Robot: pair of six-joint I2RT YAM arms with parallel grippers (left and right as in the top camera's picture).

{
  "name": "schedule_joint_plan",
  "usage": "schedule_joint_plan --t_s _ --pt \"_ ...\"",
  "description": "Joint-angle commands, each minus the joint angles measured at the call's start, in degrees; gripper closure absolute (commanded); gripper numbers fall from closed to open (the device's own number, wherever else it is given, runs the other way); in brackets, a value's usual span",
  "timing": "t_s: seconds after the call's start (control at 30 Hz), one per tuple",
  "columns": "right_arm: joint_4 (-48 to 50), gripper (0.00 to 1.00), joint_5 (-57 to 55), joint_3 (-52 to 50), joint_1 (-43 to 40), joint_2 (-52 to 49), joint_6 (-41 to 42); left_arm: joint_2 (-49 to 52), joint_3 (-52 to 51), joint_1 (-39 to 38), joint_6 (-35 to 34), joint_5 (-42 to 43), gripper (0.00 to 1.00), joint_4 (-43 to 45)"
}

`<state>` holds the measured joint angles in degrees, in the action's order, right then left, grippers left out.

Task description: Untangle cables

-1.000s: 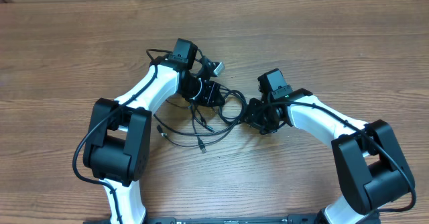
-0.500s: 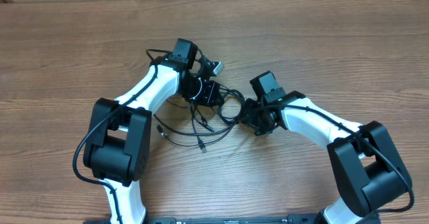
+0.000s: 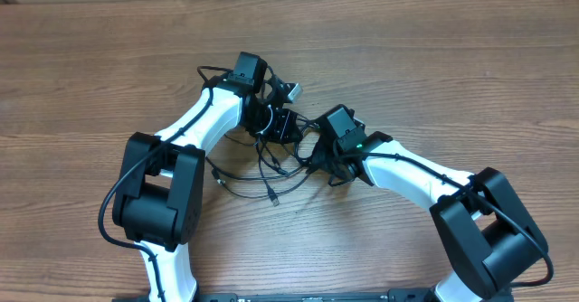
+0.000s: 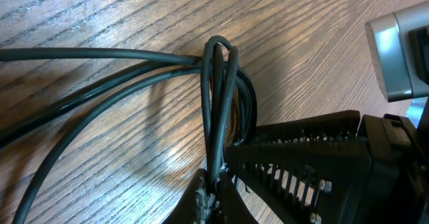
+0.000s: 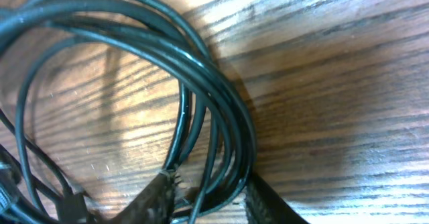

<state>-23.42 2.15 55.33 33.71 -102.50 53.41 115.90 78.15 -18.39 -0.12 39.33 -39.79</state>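
The cables are thin black cords in a loose tangle on the wooden table between the two arms. Their small plug ends trail toward the front. My left gripper is shut on a narrow upright loop of cable, pinched at the fingertips. My right gripper sits close to the left one, at the tangle's right side. Its fingers stand open around a bunch of curved strands. Those strands lie loose between them, with wood showing in the gaps.
A small grey block is part of the left gripper, and another is part of the right gripper. A black ribbed part of the right gripper crowds the left fingers. Bare wood table surrounds the arms.
The right arm has edged slightly left, keeping its gripper in the tangle near the left gripper. The left arm and its grip have stayed still.
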Motion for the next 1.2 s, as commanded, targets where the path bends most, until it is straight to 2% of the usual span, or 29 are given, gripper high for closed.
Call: schedule_joint_plan --t_s 0.0,0.1,0.17,0.27,0.5,0.63,0.77,0.9,0.97,1.03,1.17 --pt "1.03 0.64 -2.10 0.26 0.26 -0.46 -0.52 0.70 0.00 -0.44 -0.72 1.18 0.96 -0.07" --pt "-1.55 0.64 3.93 2.12 -2.49 0.42 -3.43 0.70 0.00 -0.13 -0.02 1.16 0.96 -0.09" --pt "-3.78 0.64 14.36 4.44 -7.08 2.75 -10.27 0.70 0.00 0.44 0.15 1.16 0.96 -0.33" --pt "-4.85 0.62 20.96 4.79 -11.19 4.85 -13.44 0.70 0.00 0.74 0.15 1.18 0.96 -0.48" --pt "-10.80 0.62 12.55 4.74 -11.21 4.46 -13.46 0.70 0.00 0.70 0.57 3.21 0.96 -0.46" --pt "-11.21 0.63 6.21 4.76 -11.15 4.46 -13.46 0.68 0.20 1.86 6.95 7.76 0.96 -2.25" --pt "-11.26 0.62 15.17 4.79 -17.27 4.70 -18.27 0.68 0.46 6.19 14.58 15.82 0.96 -5.42" --pt "-12.55 0.58 31.39 4.76 -26.27 4.72 -28.70 0.68 0.44 11.30 23.06 26.53 0.96 -9.35" --pt "-13.00 0.53 34.82 4.72 -29.05 4.63 -29.97 0.68 0.44 13.27 27.32 31.36 0.96 -11.85" --pt "-12.66 0.48 36.39 4.68 -29.86 4.44 -29.99 0.68 0.44 14.01 30.34 34.69 0.96 -14.03" --pt "-11.58 0.47 37.70 4.63 -27.47 4.37 -29.97 0.68 0.44 13.46 32.17 37.38 0.96 -15.28"
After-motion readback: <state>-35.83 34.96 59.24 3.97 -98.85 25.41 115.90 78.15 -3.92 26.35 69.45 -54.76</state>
